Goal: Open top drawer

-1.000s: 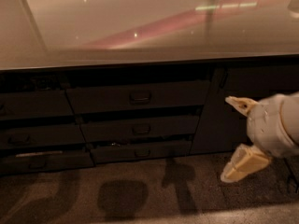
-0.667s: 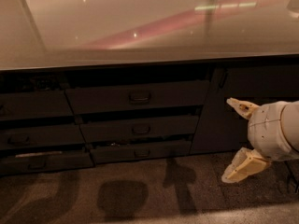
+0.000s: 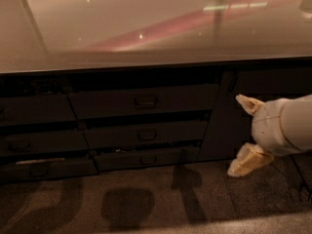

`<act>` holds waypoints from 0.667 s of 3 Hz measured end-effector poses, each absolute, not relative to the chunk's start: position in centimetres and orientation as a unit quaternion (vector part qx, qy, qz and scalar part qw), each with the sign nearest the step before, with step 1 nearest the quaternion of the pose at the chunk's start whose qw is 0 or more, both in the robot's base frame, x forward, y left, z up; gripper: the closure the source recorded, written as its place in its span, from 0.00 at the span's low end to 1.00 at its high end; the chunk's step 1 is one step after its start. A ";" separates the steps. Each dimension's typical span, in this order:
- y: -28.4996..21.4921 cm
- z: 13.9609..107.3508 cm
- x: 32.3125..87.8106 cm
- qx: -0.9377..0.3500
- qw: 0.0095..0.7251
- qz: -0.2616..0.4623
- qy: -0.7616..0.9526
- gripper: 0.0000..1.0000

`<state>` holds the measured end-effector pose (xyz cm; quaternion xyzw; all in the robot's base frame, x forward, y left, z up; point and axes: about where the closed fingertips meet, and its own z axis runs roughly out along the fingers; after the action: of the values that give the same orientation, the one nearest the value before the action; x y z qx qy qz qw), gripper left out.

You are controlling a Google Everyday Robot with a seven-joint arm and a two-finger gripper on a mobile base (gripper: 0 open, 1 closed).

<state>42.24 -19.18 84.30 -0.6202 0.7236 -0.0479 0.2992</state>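
Camera view shows the gripper (image 3: pixel 235 135) with jaws spread wide, holding nothing, right of the top drawer (image 3: pixel 144 101).

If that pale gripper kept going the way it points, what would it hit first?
The gripper, low at right, points left; it would probably meet the dark cabinet panel beside it, not the top drawer, though depth is unclear.

My gripper (image 3: pixel 235 135) sits at the right side of view, abt mid-height, coming in from the right edge w/ tips aimed left. Jaws are spread wide apart. Upper finger (image 3: pixel 247 104) angles up-left, pale yellowish. Lower finger (image 3: pixel 248 161) angles down-left, its tip the lowest pt of me. Behind them my white rounded wrist (image 3: pixel 280 126) runs roughly level off the right edge.
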 end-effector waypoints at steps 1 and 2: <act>-19.9 82.4 47.8 -0.618 0.307 -0.110 0.715 0.00; -20.3 80.9 52.2 -0.618 0.309 -0.154 0.707 0.00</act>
<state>52.17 -20.32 80.91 -0.6176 0.7066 -0.1540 0.3090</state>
